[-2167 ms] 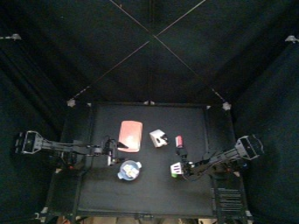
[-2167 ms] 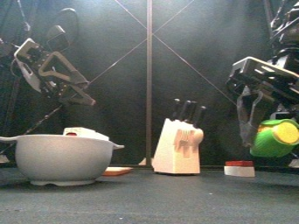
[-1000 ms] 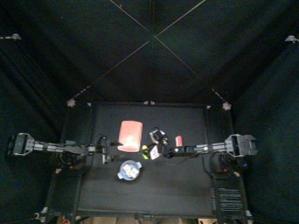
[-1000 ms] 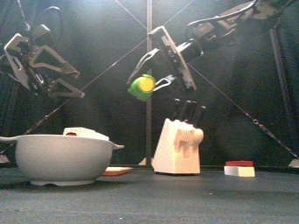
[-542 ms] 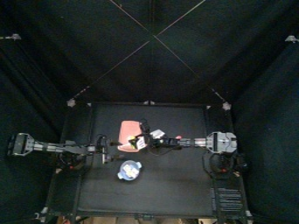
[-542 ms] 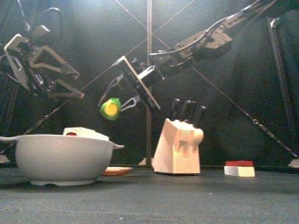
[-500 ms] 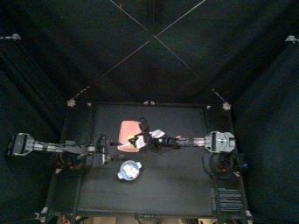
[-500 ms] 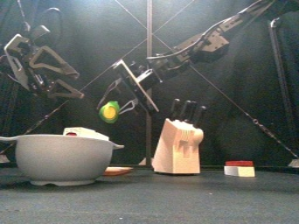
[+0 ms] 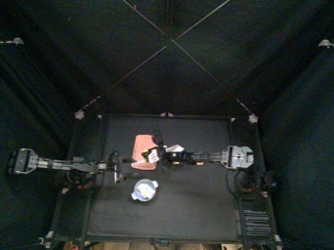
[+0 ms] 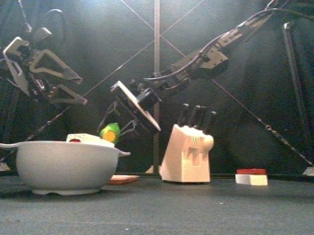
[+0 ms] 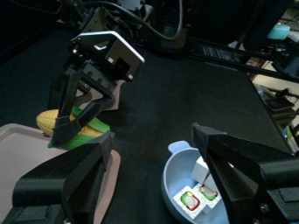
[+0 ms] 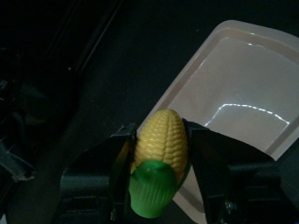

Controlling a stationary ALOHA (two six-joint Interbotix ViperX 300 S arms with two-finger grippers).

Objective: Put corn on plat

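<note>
Over the plat's near edge, your right gripper carries the corn.
Its jaws pinch the cob's sides, poised above the plat for release; your left gripper idles, jaws wide and empty.

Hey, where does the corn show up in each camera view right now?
Top: corn, at the pink plate's right edge, in the right hand.
Front: corn, low, just behind the white bowl.
Left wrist: corn, beside the plate.
Right wrist: corn, centre, between the jaws.
Shared landmark: the pink plate.
</note>
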